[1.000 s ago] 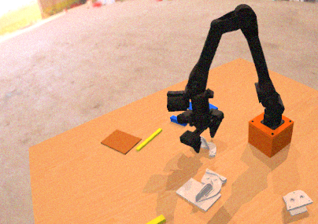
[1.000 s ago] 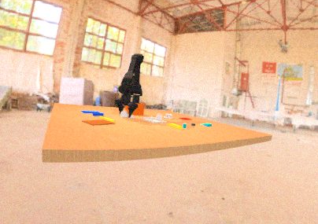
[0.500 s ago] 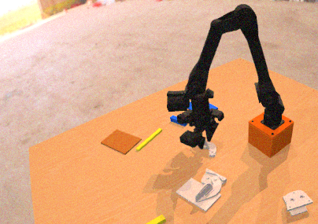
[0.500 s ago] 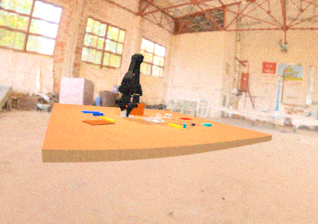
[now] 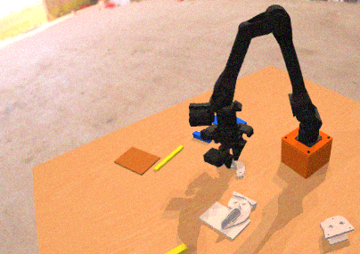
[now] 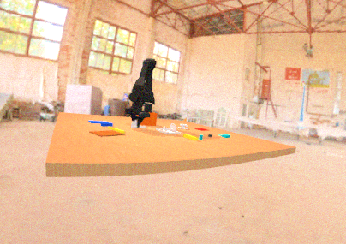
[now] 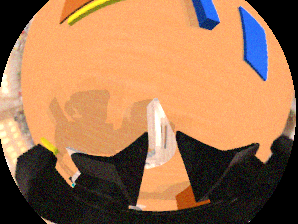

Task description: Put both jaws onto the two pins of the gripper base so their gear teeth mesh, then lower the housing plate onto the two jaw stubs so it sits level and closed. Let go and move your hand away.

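An old industrial hall: rusty roof trusses and tall paned windows rise beyond the table (image 5: 89,192) (image 6: 171,148).
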Robot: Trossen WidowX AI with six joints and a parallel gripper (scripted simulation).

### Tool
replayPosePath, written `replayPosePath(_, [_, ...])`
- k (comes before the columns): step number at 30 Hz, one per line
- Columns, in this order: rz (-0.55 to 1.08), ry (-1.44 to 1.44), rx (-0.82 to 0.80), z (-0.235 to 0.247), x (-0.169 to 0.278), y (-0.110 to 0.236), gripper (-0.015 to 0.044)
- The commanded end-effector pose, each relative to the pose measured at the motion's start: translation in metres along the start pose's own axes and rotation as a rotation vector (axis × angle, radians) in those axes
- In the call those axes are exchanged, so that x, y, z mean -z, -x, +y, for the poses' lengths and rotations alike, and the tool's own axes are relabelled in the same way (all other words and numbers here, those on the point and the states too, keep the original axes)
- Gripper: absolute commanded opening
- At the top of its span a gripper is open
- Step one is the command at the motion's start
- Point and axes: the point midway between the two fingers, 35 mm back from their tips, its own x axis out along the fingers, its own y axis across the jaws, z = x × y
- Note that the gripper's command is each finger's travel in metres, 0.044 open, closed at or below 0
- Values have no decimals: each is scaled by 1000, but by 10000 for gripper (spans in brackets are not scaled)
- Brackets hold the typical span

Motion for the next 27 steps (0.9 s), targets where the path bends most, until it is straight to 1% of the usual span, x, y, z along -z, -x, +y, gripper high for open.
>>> replayPosePath(1, [-1,0,1,0,0,0,134])
replayPosePath(27, [-3,-4,3,0,-1,78,134])
